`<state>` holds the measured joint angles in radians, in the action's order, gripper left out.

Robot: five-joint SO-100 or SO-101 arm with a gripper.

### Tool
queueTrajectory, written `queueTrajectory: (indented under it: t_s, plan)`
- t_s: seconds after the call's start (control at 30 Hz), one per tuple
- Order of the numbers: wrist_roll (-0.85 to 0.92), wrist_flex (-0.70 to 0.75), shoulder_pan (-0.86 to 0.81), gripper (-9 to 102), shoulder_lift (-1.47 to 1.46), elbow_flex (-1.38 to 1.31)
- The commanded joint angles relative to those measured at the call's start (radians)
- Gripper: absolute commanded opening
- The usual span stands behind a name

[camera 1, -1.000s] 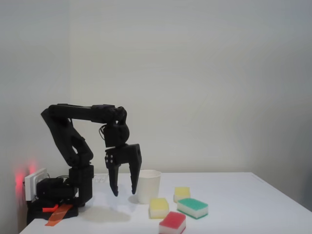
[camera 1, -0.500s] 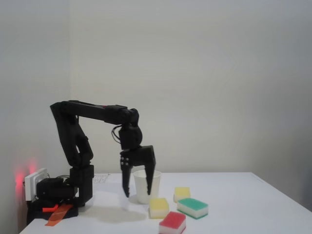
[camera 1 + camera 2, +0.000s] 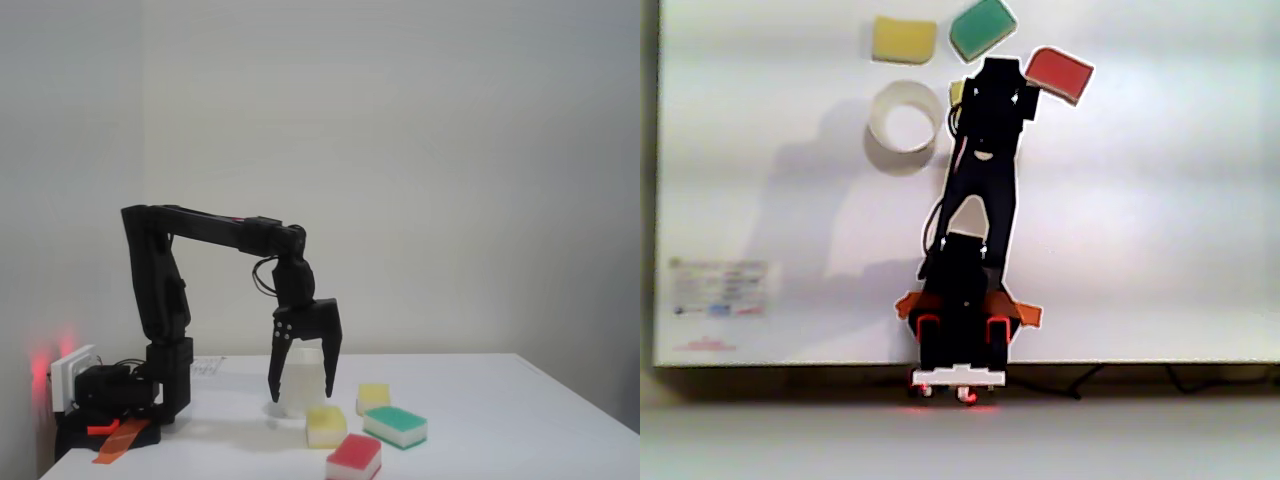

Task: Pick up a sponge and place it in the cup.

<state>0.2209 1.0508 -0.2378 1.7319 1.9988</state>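
Matte black arm (image 3: pixel 205 228), looping black cable (image 3: pixel 263 280), orange tape at the base (image 3: pixel 1020 314)

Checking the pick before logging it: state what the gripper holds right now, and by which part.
Nothing is held. The gripper hangs open, its fingers spread in front of the cup in the fixed view, and the nearest yellow sponge lies untouched on the table.

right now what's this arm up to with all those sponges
The black arm's gripper hangs open, fingers pointing down, holding nothing. In the other view it sits over a pale-yellow sponge beside the white cup, which looks empty. On the table lie a second yellow sponge, a green-topped one and a red-topped one. It looks set to pick up the nearest yellow sponge.
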Motion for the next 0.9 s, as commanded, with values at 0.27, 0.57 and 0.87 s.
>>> queueTrajectory:
  t_s: [0.27,0.57,0.87]
  plan:
    - [0.023,-0.021,0.06,29,-0.087,-0.115]
    - [0.049,-0.095,0.055,29,-0.192,-0.13]
    - [0.086,-0.11,0.055,28,-0.285,-0.17]
